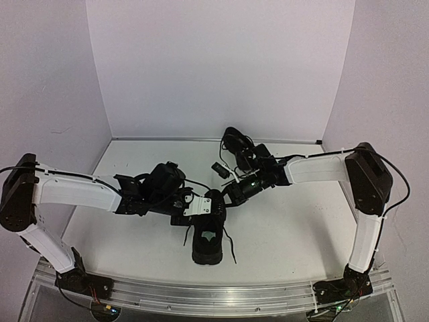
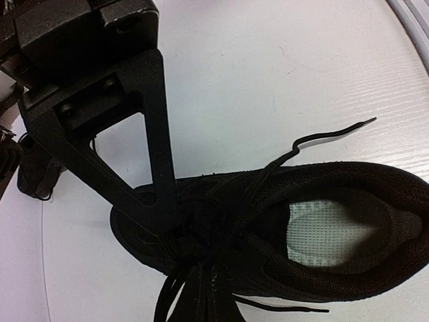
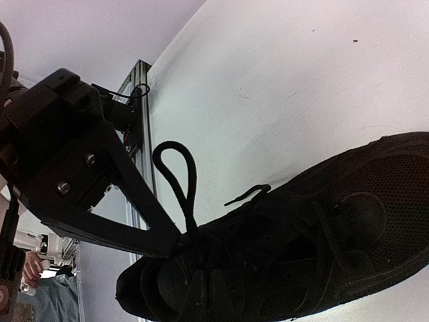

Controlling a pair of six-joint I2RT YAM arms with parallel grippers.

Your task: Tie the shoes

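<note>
Top external view: white table (image 1: 301, 228), white walls (image 1: 221, 67). Left gripper (image 2: 167, 225) pinched closed on near shoe's (image 1: 208, 243) laces (image 2: 175, 290); right gripper (image 3: 173, 245) clamped on a lace loop (image 3: 175, 168).

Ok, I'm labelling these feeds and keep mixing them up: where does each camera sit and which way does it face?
Top external: above and behind the bases, facing down over the table; left arm and right arm show.
Left wrist: on its arm, looking past the left gripper into the near shoe.
Right wrist: on its arm, looking past the right gripper over that shoe towards the near rail.
Shared: all see the near shoe.
</note>
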